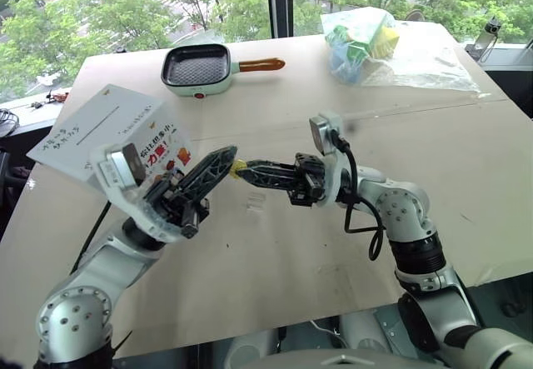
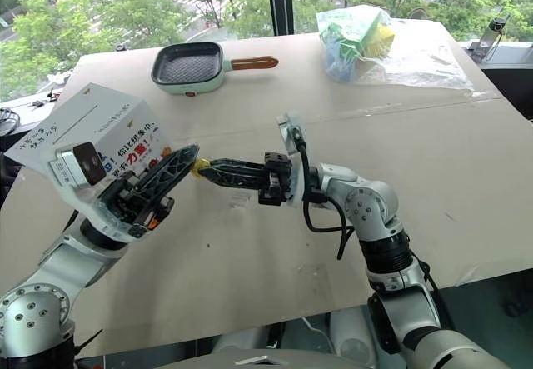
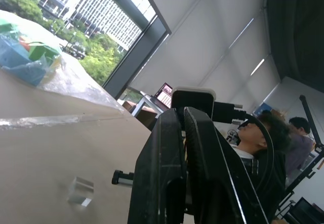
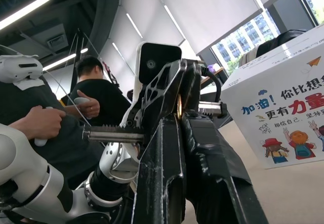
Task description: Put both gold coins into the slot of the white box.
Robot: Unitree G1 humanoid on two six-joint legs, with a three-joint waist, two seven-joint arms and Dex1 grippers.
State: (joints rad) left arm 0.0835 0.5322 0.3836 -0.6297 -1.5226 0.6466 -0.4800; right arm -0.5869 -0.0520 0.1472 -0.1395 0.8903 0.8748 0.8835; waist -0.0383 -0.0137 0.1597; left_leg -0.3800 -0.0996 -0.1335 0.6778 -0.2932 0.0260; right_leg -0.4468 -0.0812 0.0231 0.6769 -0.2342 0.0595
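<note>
My two grippers meet tip to tip in the air above the middle of the table. A small yellowish gold coin (image 1: pixel 238 167) sits right where the tips touch. The left gripper (image 1: pixel 228 157) comes in from the left and is shut, its tips on the coin. From the right, the right gripper (image 1: pixel 248 170) is shut on the same coin. In the right wrist view the coin (image 4: pixel 178 107) is a thin gold sliver between the black fingers. The white box (image 1: pixel 108 132) stands tilted at the table's left edge behind my left wrist. Its slot (image 1: pixel 97 125) is a thin dark line across the top face.
A pale green pan (image 1: pixel 197 69) with an orange handle lies at the back. A clear plastic bag (image 1: pixel 366 44) of colourful items is at the back right. A small clear block (image 1: pixel 254 205) rests on the table under the grippers. People (image 4: pixel 96 92) sit on my side of the table.
</note>
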